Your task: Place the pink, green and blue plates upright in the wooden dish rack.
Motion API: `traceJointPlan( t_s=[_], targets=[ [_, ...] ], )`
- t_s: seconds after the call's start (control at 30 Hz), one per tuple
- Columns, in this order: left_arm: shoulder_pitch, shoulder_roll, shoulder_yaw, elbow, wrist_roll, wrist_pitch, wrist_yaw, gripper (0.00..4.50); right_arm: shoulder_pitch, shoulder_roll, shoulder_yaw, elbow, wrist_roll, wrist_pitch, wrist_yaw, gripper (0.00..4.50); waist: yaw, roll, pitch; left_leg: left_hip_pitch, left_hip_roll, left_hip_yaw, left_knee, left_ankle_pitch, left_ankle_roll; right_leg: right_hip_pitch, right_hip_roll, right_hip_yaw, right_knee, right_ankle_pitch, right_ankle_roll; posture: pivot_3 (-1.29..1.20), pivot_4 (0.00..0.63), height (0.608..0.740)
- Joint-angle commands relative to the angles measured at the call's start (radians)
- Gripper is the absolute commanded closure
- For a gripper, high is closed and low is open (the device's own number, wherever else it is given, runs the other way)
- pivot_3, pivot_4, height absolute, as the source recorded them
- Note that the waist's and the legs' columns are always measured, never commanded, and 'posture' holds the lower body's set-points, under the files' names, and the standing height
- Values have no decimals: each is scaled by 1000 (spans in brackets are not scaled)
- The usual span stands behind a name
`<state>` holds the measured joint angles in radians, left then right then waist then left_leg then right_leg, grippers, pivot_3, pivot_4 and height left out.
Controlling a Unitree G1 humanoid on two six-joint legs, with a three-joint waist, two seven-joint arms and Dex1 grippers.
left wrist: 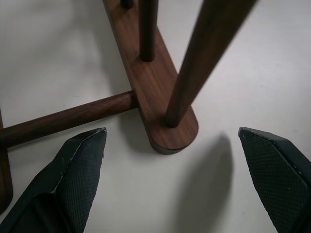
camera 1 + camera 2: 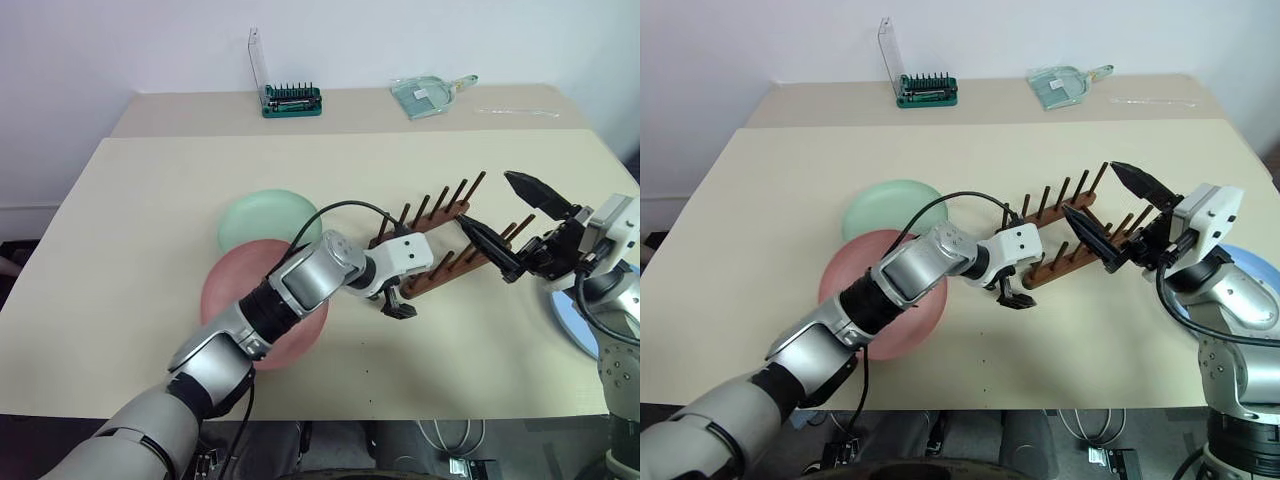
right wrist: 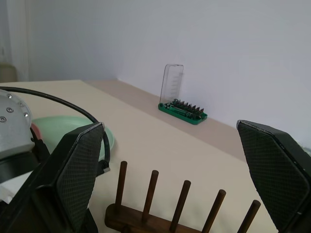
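Tabletop (image 2: 150, 260), beige, is filling the left eye view. The rack (image 2: 440, 240) is standing right of centre, empty, its two peg rows running diagonally toward the far right corner. The green plate (image 2: 262, 215) is lying flat left of centre, and the pink plate (image 2: 230, 285) is lying flat just nearer the front edge, its rim overlapping the green one. The left arm is crossing over the pink plate. The left gripper (image 2: 398, 303) is pointing down at the rack's near left end, holding nothing. The right gripper (image 2: 510, 225) is hovering above the rack's right end, fingers spread wide and empty. The blue plate (image 2: 572, 320) is lying at the right edge, mostly hidden behind the right arm. A green bit holder (image 2: 291, 100) and a clear dustpan (image 2: 428, 95) are sitting along the far edge.

In the right eye view the same layout is showing, with more of the blue plate's rim peeking out behind the right arm.

In the left wrist view the left gripper's fingers (image 1: 73, 170) are standing wide apart either side of the rounded end of one rack base bar, touching nothing.

In the right wrist view the right gripper's fingers (image 3: 77, 170) are gaping wide, a peg row below them, the green plate and bit holder beyond.
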<state>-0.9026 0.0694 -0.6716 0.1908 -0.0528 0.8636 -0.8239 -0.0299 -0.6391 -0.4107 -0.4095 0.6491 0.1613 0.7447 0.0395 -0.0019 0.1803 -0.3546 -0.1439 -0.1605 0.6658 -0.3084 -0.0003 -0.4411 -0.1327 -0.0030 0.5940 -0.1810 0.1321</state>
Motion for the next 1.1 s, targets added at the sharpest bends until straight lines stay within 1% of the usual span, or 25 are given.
traceJointPlan(
  t_s=[0.03,0.2,0.3,0.4,0.47,0.57,0.6,0.7,0.8,0.9,0.97,1.03,1.1],
  targets=[
    [-2,-47,38,32,8,-6,46,0,18,-3,-37,-60,17,-4,-12,40,1,0,0,0,0,0,0,0,0,0,0,0,0,0,0,0,150,740],
    [5,-83,65,63,14,-24,97,0,33,-5,-44,-82,22,3,-26,40,1,0,0,0,0,0,1,0,1,1,0,0,0,0,0,0,150,740],
    [12,-88,67,64,8,-11,97,0,40,-4,-48,-91,23,3,-33,40,1,0,0,0,0,0,1,0,1,1,0,0,0,0,0,0,150,740],
    [24,-86,70,50,4,9,99,869,48,-4,-54,-97,25,3,-37,0,1,0,0,0,0,0,1,0,0,1,0,0,0,0,0,0,150,740],
    [26,-83,72,44,4,14,100,1786,53,-3,-56,-101,26,3,-38,0,1,0,0,0,0,0,1,0,0,1,0,0,0,0,0,0,150,740],
    [21,-80,76,48,6,13,100,3339,54,-3,-58,-96,22,-1,-37,0,1,0,0,0,0,0,1,0,0,1,0,0,0,0,0,0,150,740],
    [21,-79,76,47,7,13,99,3721,54,-3,-58,-97,23,-1,-38,0,2,0,-1,1,0,0,1,0,0,1,0,0,0,0,0,0,150,740],
    [21,-77,75,45,11,9,96,3736,49,-2,-55,-94,23,-1,-38,0,1,0,-1,2,0,0,1,-2,4,2,0,0,0,0,0,0,150,740],
    [18,-73,77,46,13,5,95,3736,47,-3,-56,-92,26,-1,-37,0,1,0,-1,2,0,0,1,-2,4,3,0,0,0,0,0,0,150,740],
    [2,-50,63,56,34,-59,78,3736,45,-2,-55,-91,26,-1,-37,0,1,0,-1,2,0,0,1,-2,3,3,0,0,1,0,0,0,150,740],
    [-18,-27,69,94,46,-157,49,3736,43,-2,-57,-92,31,1,-38,0,-1,0,-1,2,0,0,1,-1,2,2,0,0,1,0,0,0,150,740],
    [-49,-11,95,193,55,-374,18,3736,43,-3,-62,-91,38,2,-37,0,1,0,-1,2,0,0,1,-1,1,2,0,0,1,0,0,0,150,740],
    [-94,-5,126,305,45,-489,-34,3736,44,-4,-62,-92,43,3,-35,0,1,0,-1,1,0,0,1,0,0,2,0,0,0,0,0,0,150,740]
  ],
)
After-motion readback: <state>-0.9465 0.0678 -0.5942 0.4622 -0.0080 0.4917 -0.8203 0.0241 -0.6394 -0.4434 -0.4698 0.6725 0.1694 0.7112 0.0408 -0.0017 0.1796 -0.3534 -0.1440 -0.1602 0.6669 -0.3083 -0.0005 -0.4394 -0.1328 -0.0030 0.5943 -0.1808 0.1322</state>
